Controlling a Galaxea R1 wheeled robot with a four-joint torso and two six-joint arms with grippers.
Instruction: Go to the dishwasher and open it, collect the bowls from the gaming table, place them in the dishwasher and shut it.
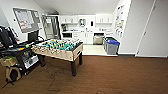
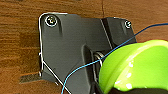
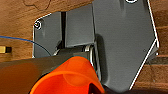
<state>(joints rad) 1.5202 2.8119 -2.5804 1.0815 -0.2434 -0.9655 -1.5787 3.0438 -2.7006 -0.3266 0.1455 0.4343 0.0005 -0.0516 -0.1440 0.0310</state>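
Left tool state cannot be told, though one glossy lime-green plastic bowl (image 2: 136,67) looms large in the left wrist view over brown wood-look floor (image 2: 20,37); the right wrist view shows one orange plastic bowl (image 3: 68,78), and that tool's grip is equally unclear. From the head view alone come the room's fixtures: one table-football desk with a green field (image 1: 60,47), long axis running left to right, and one steel-fronted under-counter dishwasher (image 1: 98,38) in the far white kitchenette, facing the camera, beside two grey bins, the front one with a blue lid (image 1: 111,45).
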